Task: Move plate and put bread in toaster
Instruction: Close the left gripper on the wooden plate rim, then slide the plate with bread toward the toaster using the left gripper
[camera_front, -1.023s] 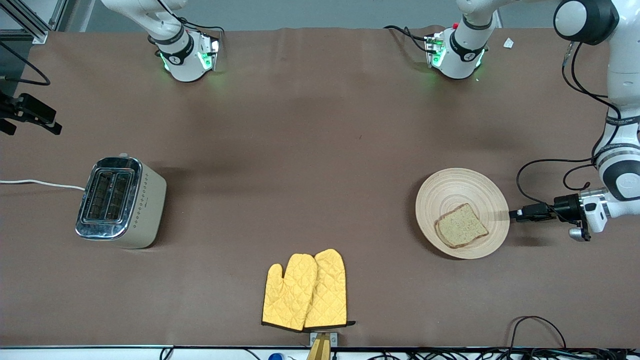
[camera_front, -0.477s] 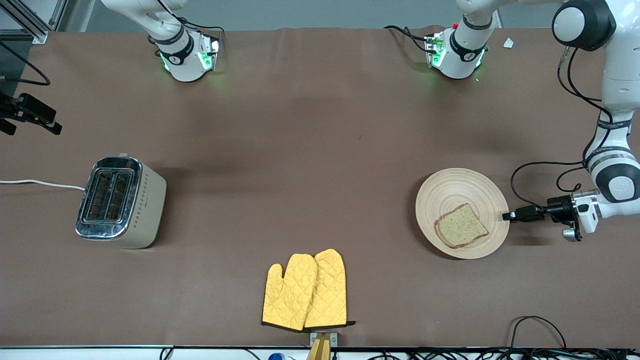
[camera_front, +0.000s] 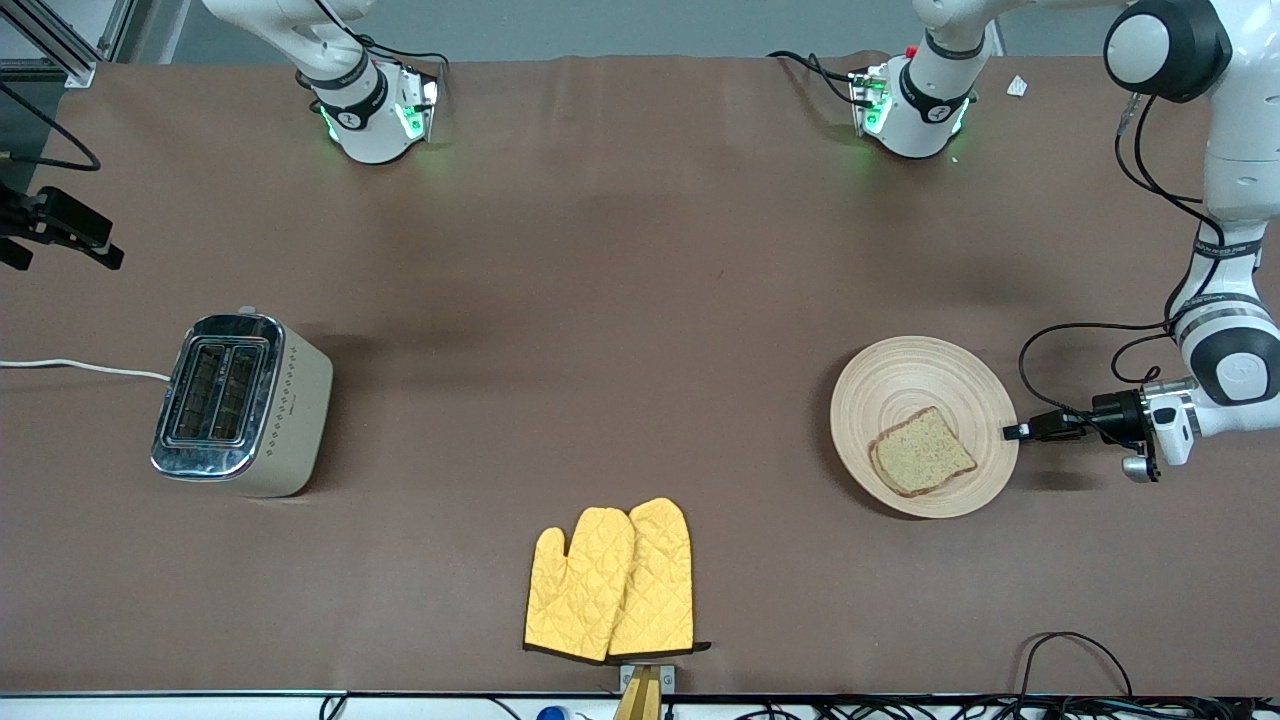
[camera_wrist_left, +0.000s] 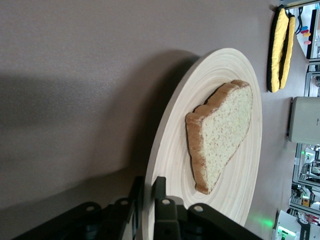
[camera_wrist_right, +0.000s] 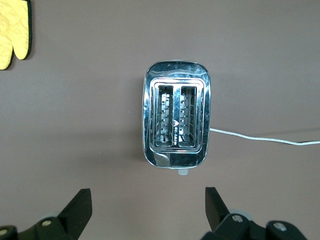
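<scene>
Now the plate (camera_front: 925, 425), far from the toaster (camera_front: 240, 403), is pinched at its rim by the left gripper (camera_front: 1012, 432), so the bread (camera_front: 922, 452) could be tipped off if it is lifted crooked, while the right gripper (camera_wrist_right: 148, 210) is held over the toaster with jaws spread.

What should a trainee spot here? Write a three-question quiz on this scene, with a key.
1. True or false: the bread sits in a slot of the toaster.
2. The left gripper grips: A) the rim of the plate; B) the bread; C) the toaster.
3. Fill in: the right gripper hangs open over the ____.

Key: 1 false, it lies on the plate; 2 A; 3 toaster.
</scene>
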